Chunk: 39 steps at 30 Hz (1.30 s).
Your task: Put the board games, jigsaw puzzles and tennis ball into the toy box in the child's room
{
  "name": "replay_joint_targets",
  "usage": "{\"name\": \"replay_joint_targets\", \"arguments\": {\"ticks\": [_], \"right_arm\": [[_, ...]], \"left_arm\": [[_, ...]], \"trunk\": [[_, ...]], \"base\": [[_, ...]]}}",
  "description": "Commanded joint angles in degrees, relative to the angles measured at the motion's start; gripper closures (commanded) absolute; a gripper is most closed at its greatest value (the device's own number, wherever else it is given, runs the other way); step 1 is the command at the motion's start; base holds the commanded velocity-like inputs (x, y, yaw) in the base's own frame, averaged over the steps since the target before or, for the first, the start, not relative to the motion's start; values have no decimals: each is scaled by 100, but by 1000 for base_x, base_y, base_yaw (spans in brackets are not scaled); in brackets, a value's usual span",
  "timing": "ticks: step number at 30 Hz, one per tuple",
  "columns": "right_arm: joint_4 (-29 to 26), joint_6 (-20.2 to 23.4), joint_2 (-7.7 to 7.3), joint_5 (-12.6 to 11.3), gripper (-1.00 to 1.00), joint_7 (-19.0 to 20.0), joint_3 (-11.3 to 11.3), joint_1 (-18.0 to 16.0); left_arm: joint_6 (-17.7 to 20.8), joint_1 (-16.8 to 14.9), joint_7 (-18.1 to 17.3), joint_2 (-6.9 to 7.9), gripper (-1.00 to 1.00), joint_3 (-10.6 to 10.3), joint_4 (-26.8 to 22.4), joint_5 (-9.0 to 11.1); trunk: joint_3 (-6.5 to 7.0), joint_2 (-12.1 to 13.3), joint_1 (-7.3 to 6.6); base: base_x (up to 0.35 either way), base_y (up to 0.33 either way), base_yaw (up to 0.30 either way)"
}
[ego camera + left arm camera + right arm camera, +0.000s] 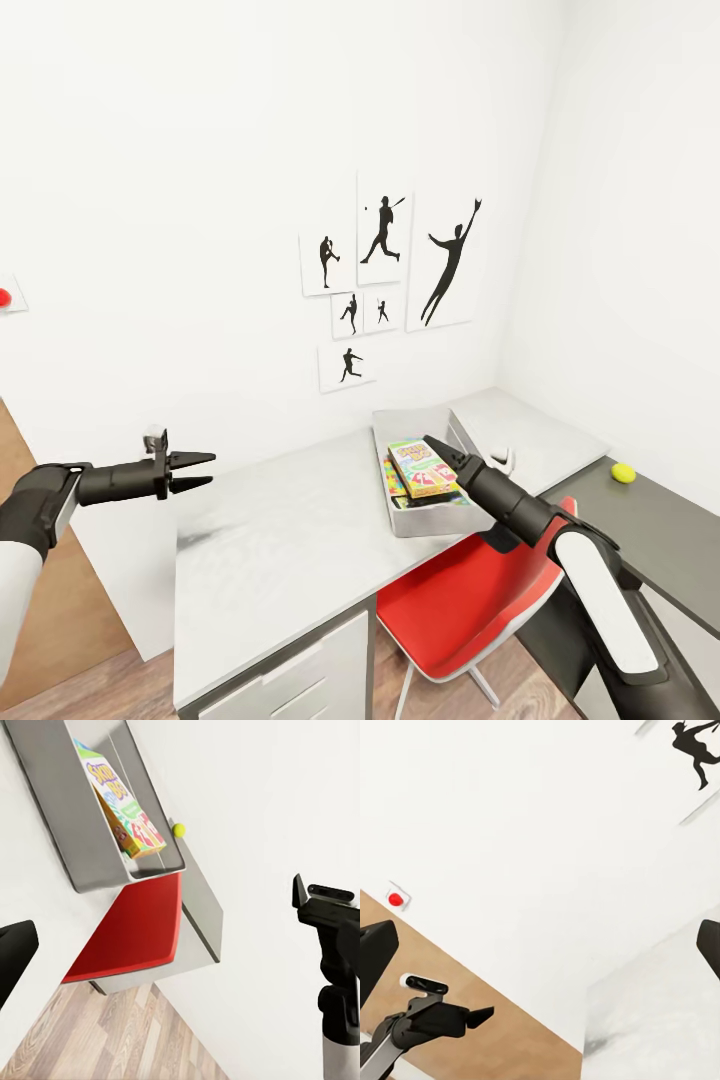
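I see bright, even, shadeless simulator light, white walls near washed out across the upper frame, faint soft shadow on the table (290, 560) at lower left of centre, mild wide-angle stretch at the edges, everything sharp, no blur.

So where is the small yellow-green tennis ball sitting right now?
In the head view the small yellow-green tennis ball lies at the right, on a dark grey surface just past the pale grey desk, outside the grey toy box and beyond the red chair.
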Motion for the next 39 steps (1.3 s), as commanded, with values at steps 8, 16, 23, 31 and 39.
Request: {"name": "replay_joint_targets", "arguments": {"ticks": [8, 16, 23, 31, 39], "right_arm": [[0, 16, 3, -14, -100, -8, 0, -3], [-4, 6, 19, -11, -100, -12, 9, -3], [-3, 7, 27, -11, -100, -12, 13, -3], [-3, -11, 27, -11, -100, -9, 14, -3], [0, -24, 26, -14, -100, 0, 14, -3]], "left_arm": [[60, -4, -45, -17, -100, 22, -3, -60], [60, -5, -45, -16, -100, 22, -3, -60], [60, -5, -45, -31, -100, 22, -3, -60], [60, -5, -45, -41, -100, 22, -3, -60], [60, -3, -45, -33, -100, 22, -3, -60]], "trunk": [[-7, -8, 3], [-7, -8, 3], [-7, -8, 3], [-7, -8, 3], [-27, -8, 3]], "base": [[0, 0, 0], [0, 0, 0], [0, 0, 0], [-120, 0, 0], [-199, 0, -98]]}}
